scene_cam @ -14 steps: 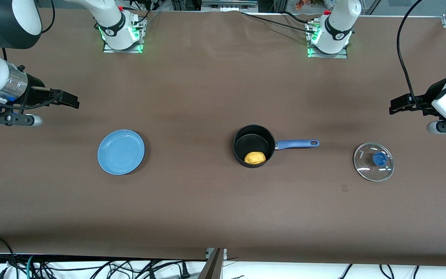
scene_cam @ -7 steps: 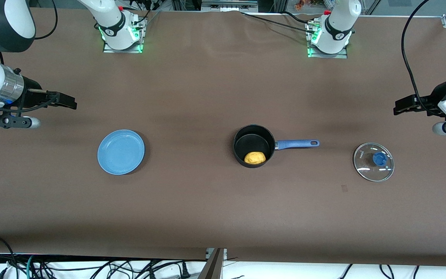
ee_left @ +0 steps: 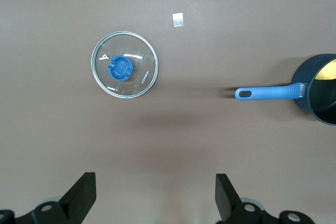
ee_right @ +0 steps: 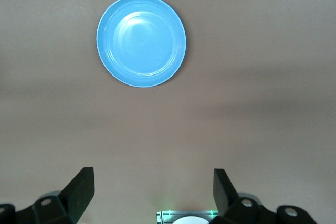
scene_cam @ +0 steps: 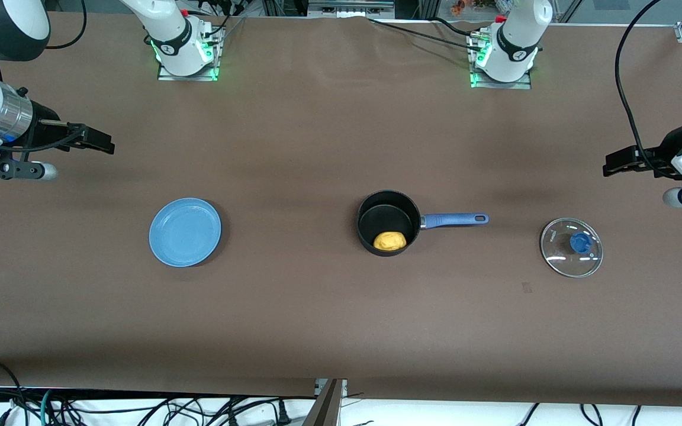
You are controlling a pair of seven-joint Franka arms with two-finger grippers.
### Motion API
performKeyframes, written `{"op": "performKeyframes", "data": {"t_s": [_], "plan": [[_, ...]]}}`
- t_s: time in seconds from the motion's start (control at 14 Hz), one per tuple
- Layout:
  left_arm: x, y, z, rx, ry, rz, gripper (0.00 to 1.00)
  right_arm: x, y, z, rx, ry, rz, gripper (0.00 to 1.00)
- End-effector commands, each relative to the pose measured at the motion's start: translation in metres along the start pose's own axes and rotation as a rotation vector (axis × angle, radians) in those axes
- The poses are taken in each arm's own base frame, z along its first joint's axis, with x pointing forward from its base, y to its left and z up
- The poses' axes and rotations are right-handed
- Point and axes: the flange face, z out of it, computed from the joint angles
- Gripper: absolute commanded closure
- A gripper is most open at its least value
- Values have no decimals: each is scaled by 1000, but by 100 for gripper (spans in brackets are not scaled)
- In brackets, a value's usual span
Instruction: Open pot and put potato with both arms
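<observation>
My left gripper [scene_cam: 613, 163] hangs over bare table at the left arm's end, fingers [ee_left: 79, 195] spread wide w/ nothing between them; the arm waits there. My right gripper [scene_cam: 101, 142] hangs over bare table at the right arm's end, fingers [ee_right: 79, 190] also spread wide & empty; that arm waits too. The pot [scene_cam: 388, 223], a small black saucepan, sits uncovered near the table's middle, its blue handle [scene_cam: 454, 219] pointing toward the left arm's end. The potato [scene_cam: 389, 241], yellow-orange, lies inside the pot against the wall nearest the front camera. The glass lid [scene_cam: 571, 247] w/ its blue knob [scene_cam: 580, 242] lies flat on the table, knob up, well apart from the pot, past the handle tip toward the left arm's end & a bit nearer the front camera than my left gripper. A light-blue plate [scene_cam: 185, 231] sits on the table toward the right arm's end, well apart from the pot, nothing on it. A small pale tape mark [ee_left: 179, 20] shows on the table near the lid, nearer the front camera than it
</observation>
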Motion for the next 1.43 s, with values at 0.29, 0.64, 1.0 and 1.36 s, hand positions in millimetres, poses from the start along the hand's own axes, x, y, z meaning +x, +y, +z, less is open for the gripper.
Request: {"op": "performKeyframes", "data": {"t_s": [0.29, 0.64, 1.0, 1.36], "plan": [[3, 3, 1, 12, -11, 20, 0, 6, 1, -26, -1, 55, -15, 0], [7, 2, -3, 9, 1, 20, 0, -10, 0, -92, -24, 120, -19, 0], [7, 5, -3, 9, 1, 24, 0, -20, -3, -73, -50, 93, -3, 0], [8, 0, -3, 3, -1, 16, 0, -56, -4, -53, -52, 140, -9, 0]]}}
